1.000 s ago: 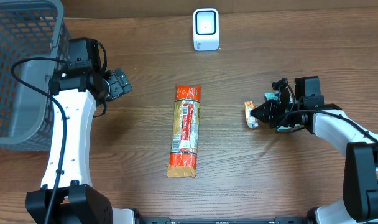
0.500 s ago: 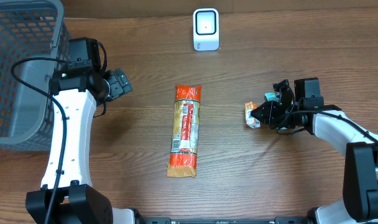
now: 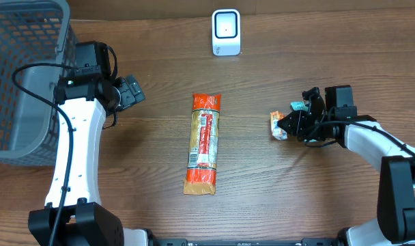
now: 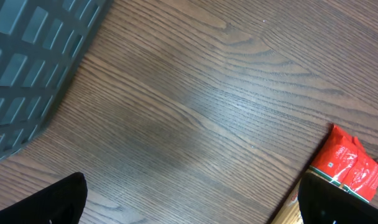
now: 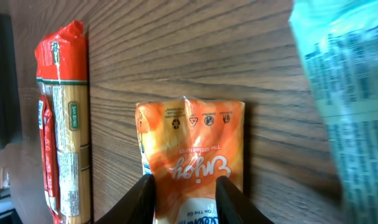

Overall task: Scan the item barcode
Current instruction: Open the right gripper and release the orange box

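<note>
Basket (image 3: 16, 82) at far left, scanner (image 3: 226, 32) at rear centre, packet (image 3: 203, 143) in the middle, pouch (image 3: 278, 126) to its right

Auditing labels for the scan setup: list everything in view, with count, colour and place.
basket: 1, grey, left edge of the table
scanner: 1, white, far edge, centre
long packet: 1, red-orange, table centre, lying flat
small pouch: 1, orange, right of centre, at the right gripper's tips
teal packet: 1, teal, beside the right gripper, blurred in the wrist view
table: 1, brown wood
left gripper: 1, black, open and empty, near the basket
right gripper: 1, black, jaws apart over the small pouch
</note>
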Robot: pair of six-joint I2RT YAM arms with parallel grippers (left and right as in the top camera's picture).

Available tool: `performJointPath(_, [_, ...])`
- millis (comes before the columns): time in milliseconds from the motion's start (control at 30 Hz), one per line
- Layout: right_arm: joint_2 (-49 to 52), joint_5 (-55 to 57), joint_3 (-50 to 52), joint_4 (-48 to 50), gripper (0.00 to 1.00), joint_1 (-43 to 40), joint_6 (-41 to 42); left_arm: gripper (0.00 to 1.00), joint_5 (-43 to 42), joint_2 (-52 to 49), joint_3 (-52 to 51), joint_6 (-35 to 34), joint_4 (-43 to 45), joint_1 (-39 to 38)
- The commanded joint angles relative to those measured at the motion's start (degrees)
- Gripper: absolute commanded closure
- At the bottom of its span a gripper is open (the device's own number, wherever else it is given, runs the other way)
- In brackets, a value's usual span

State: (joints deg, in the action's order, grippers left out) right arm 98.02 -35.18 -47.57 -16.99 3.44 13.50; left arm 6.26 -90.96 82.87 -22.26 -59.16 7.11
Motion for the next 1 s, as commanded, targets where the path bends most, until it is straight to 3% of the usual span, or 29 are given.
performJointPath(0, [0.0,-1.4,0.1,0.4,0.67,-1.0,0.0,0.00,0.1,-0.4,-0.2,0.7,0.0,0.0])
performJointPath(167, [-0.8,-1.3,-0.2,0.2,0.68,-1.3,-0.1,0.00,0.1,-0.4,-0.2,0.6,0.0,0.0])
performJointPath(367, [-1.3,-0.1,-0.2,-0.2,0.81,-1.5,-0.1,0.00,0.1,-0.4,-0.2,0.7,0.0,0.0])
performJointPath(967, [-1.3,0.0,-3.3,-5.0,0.64,-5.6,-0.5,0.00,0.1,-0.4,-0.2,0.6,0.0,0.0])
